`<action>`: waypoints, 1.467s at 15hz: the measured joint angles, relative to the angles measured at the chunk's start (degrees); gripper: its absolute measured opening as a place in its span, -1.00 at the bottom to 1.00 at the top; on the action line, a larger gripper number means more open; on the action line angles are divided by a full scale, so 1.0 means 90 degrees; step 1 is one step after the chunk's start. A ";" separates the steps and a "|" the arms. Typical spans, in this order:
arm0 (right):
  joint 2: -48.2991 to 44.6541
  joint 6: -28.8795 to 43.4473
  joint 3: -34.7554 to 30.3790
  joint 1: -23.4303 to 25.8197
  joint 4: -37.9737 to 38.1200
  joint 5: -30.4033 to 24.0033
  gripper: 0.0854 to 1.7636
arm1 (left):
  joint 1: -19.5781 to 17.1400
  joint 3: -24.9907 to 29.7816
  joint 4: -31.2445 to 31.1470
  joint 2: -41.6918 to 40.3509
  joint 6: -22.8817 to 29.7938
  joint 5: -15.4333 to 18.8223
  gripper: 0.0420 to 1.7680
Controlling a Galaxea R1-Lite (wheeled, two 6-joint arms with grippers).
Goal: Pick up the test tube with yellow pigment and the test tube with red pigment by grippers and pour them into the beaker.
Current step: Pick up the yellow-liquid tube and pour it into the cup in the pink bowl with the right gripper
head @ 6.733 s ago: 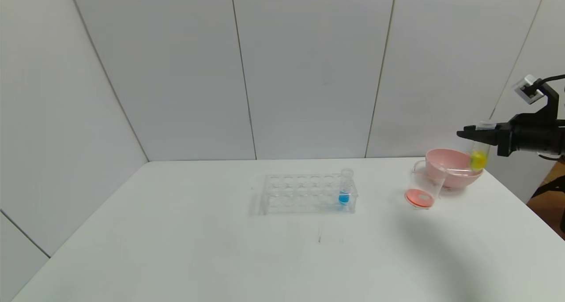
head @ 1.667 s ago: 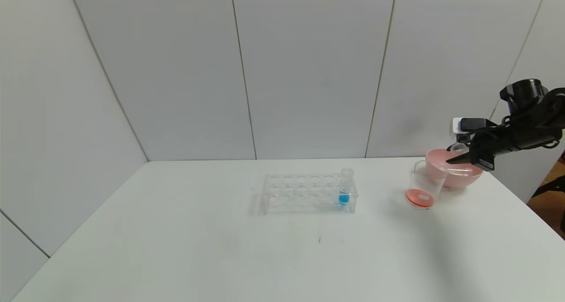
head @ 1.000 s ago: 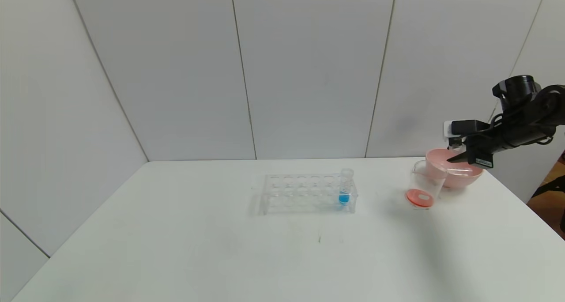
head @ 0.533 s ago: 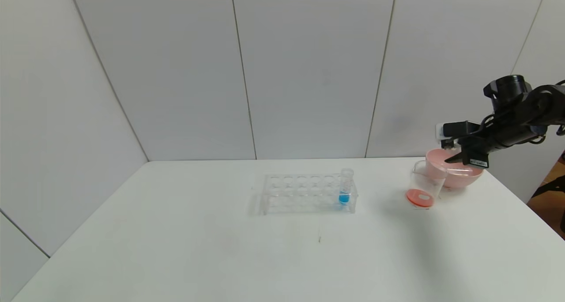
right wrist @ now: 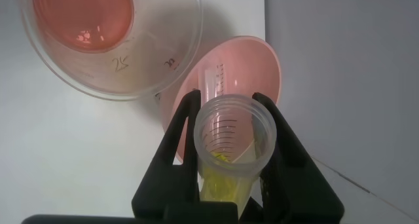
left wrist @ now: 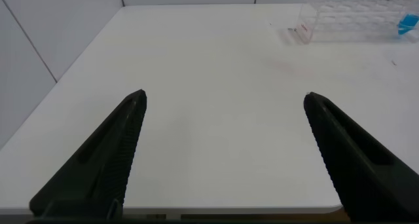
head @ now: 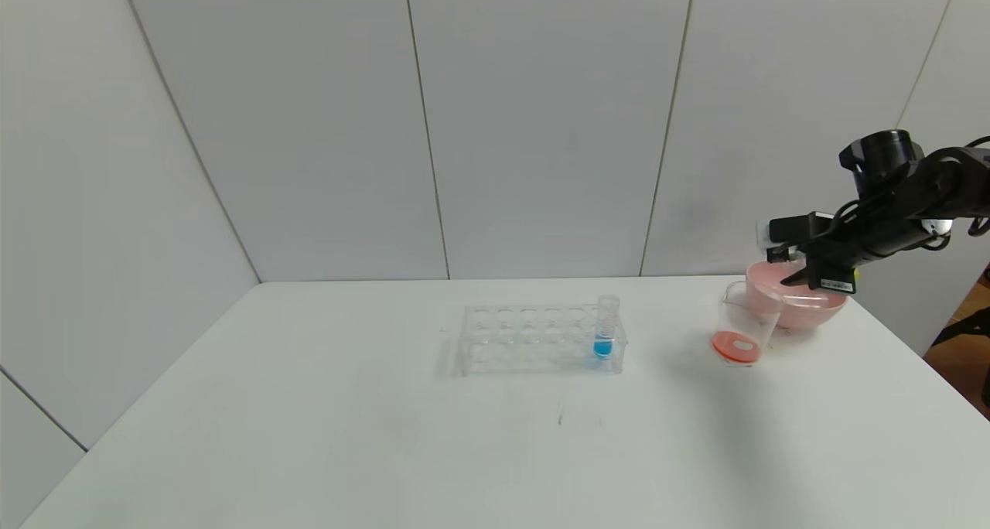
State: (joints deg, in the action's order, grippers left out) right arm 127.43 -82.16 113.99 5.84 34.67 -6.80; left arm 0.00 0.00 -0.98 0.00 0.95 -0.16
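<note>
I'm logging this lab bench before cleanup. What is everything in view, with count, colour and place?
Table: one, white, under everything.
Test tube rack: one, clear, mid-table.
Test tube with blue liquid: one, clear, upright at the rack's right end.
Beaker: one, clear with red-orange liquid at its bottom, right of the rack.
Pink bowl: one, pink, just behind the beaker.
Test tube with yellow pigment: one, clear with yellow liquid, tilted over the pink bowl, mouth toward the beaker.
Right gripper: black, shut on the test tube with yellow pigment.
Left gripper: black, open, hovering over the table's near left part.
</note>
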 joint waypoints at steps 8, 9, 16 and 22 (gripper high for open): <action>-0.0061 -0.0317 0.0012 -0.0077 -0.0085 0.0310 -0.40 | 0.0000 0.0000 0.0000 0.0000 0.0000 0.0003 0.94; -0.0068 -0.0366 0.0012 -0.0085 -0.0084 0.0419 -0.40 | 0.0000 0.0000 0.0003 0.0000 -0.0003 0.0000 0.94; -0.0092 -0.0413 0.0012 -0.0169 -0.0081 0.0695 -0.40 | 0.0000 0.0000 0.0000 0.0000 0.0000 0.0003 0.94; -0.0104 -0.0669 0.0012 -0.0230 -0.0045 0.0990 -0.40 | 0.0000 0.0000 0.0000 0.0000 0.0000 0.0003 0.94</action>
State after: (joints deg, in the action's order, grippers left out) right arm 126.49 -88.19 114.10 3.77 34.27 2.11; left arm 0.00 0.00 -0.98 0.00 0.95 -0.13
